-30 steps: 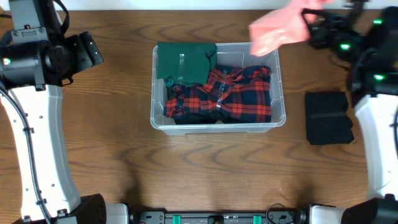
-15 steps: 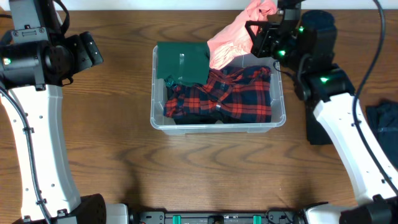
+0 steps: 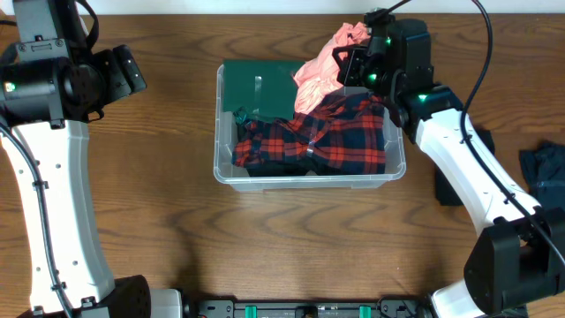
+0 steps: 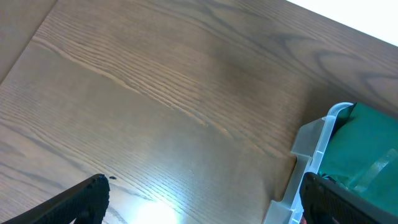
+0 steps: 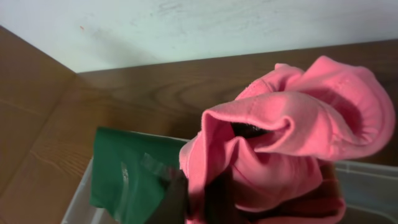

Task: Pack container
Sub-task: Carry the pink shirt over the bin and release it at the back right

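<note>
Over the far right corner of the container (image 3: pixel 300 180), your right claw (image 3: pixel 350 67) is clamped on a bunched pink garment (image 3: pixel 316 69). From the right wrist, that cloth swallows nearly all of the fingers (image 5: pixel 176 202), so only dark stubs show at the bottom edge. The clear container sits mid-way across the desk (image 3: pixel 265 238), with a green garment (image 3: pixel 256 88) at its far left and a red-and-navy plaid shirt (image 3: pixel 322 137) across the front; you can't make out what lies beneath them. Your left claw (image 4: pixel 202 208) hangs open off the container's far left corner, with only its two tips in frame. Right of the container, a black cloth (image 3: pixel 446 190) is half hidden by the right arm, and a blue cloth (image 3: pixel 546 172) is cut off by the frame edge.
</note>
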Available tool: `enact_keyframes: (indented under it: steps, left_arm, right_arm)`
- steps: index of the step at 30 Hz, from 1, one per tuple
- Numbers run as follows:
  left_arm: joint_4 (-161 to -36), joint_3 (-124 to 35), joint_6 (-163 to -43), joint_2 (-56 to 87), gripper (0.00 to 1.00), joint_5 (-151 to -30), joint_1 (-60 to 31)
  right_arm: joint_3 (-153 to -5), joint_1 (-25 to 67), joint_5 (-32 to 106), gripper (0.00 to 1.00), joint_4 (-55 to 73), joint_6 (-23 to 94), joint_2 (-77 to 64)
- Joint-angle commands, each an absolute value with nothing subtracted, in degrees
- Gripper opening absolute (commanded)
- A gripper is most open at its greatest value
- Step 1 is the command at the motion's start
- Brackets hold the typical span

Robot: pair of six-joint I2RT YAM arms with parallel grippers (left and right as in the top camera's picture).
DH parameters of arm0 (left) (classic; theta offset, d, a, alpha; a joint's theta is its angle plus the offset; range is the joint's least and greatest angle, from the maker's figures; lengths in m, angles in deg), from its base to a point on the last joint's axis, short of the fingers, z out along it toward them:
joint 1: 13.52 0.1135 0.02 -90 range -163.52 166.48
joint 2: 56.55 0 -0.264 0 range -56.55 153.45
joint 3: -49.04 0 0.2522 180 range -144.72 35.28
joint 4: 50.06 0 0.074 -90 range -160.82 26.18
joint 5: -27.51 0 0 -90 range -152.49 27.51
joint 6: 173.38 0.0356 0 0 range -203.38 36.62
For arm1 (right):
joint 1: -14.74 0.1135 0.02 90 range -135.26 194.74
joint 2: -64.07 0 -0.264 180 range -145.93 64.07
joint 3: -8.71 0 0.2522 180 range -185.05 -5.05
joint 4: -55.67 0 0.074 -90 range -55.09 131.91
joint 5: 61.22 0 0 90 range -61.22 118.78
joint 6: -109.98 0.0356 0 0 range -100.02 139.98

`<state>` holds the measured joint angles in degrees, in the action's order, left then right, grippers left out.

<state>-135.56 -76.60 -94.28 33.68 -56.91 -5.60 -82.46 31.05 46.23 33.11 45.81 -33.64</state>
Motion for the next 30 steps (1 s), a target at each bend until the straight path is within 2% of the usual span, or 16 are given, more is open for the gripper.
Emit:
enact_keyframes:
  steps: [1, 5, 22, 25, 30]
  left_arm:
    - [-135.61, -76.27, -94.19, 34.06, 0.98, -56.25, -5.44]
    - [-135.61, -76.25, -94.19, 34.06, 0.98, -56.25, -5.44]
    - [-135.61, -76.27, -94.19, 34.06, 0.98, -56.25, -5.44]
    - [-135.61, -76.27, -94.19, 34.06, 0.98, -56.25, -5.44]
    - [-135.61, -76.27, -94.19, 34.06, 0.98, -56.25, -5.44]
  right_arm:
    - [-82.94, 31.79, 45.6, 0.41, 33.07, 44.56, -33.44]
    - [-82.94, 31.36, 44.63, 0.54, 31.78, 43.12, -33.31]
    - [-83.03, 28.32, 36.44, 0.52, 24.5, 30.59, -19.96]
    - [-83.01, 28.36, 36.48, 0.44, 23.83, 30.62, -21.94]
    - [-83.01, 29.13, 36.46, 0.15, 23.24, 30.59, -28.41]
